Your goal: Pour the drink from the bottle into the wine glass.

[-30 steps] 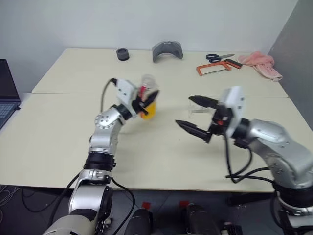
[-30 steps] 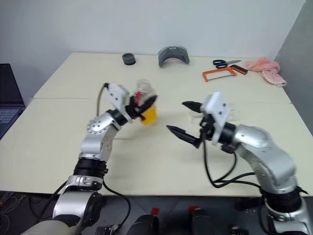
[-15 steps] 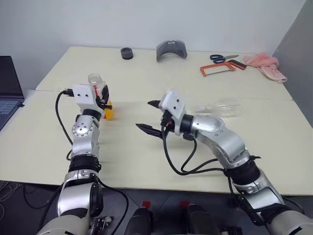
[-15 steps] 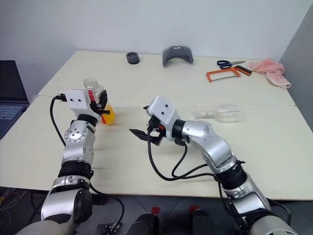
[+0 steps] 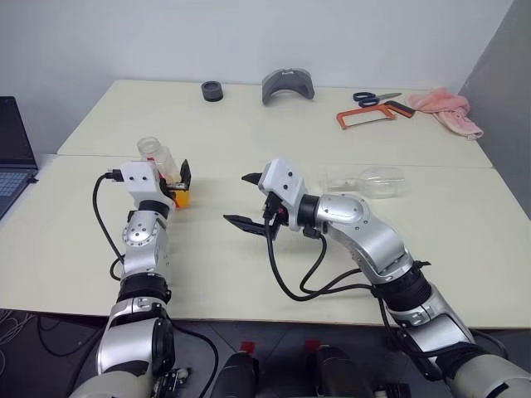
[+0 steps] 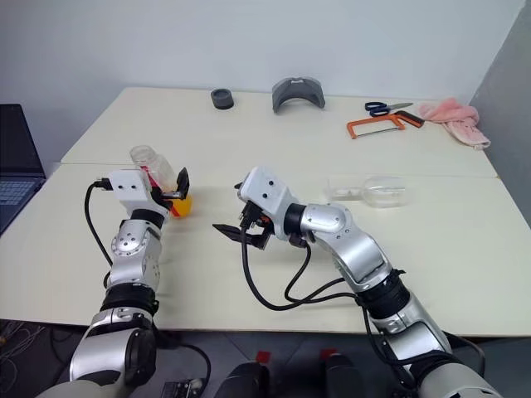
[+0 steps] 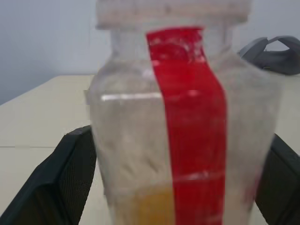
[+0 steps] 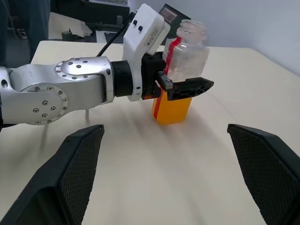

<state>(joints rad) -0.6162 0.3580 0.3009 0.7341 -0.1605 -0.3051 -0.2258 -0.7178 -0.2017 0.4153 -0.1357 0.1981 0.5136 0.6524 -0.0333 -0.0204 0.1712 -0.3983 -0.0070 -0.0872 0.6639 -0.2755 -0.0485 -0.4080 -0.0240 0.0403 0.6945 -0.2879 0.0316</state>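
The bottle (image 8: 183, 56), clear with a red stripe and no cap on its mouth, stands on the table at the left. The orange drink (image 8: 172, 108) fills its lower part. My left gripper (image 5: 170, 172) is open, with a black finger on either side of the bottle's body. To the right of the bottle my right gripper (image 5: 241, 199) hangs over the table, open and holding nothing, and it points toward the bottle. The wine glass (image 5: 369, 180) lies on its side on the table behind my right arm.
A laptop (image 5: 12, 157) sits at the far left edge. Along the back of the table (image 5: 249, 274) are a black ring (image 5: 211, 90), a grey curved part (image 5: 285, 84), scissors (image 5: 373, 97), an orange hacksaw (image 5: 365, 116) and a pink cloth (image 5: 444, 109).
My left arm carried the bottle to the left and down to the table, and its jaws spread. My right gripper swung left toward the bottle, staying open. The head view barely shifted.
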